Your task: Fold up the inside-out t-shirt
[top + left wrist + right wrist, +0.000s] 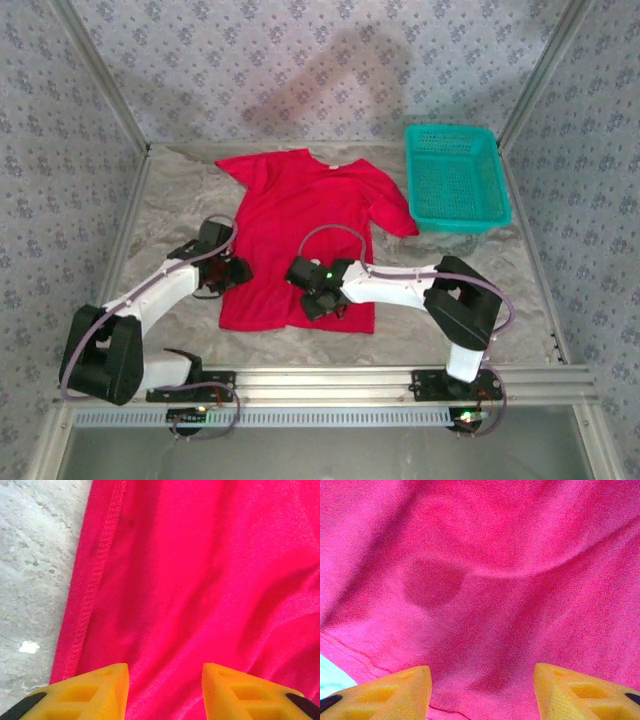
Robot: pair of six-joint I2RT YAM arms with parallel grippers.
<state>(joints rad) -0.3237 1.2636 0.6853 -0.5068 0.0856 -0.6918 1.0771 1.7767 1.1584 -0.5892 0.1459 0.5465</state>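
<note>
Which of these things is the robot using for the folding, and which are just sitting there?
For the job:
red t-shirt
left gripper, open over it
right gripper, open over it

Just lying about:
teal mesh basket, far right on the table

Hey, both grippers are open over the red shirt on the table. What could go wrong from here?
1. The left gripper hangs open just inside the side seam of the plain red cloth t-shirt; closing there may pinch one layer only.
2. The right gripper is open over creased cloth; a grab there could bunch it.
3. One sleeve lies close to the teal plastic mesh basket; pulling might snag it.
</note>
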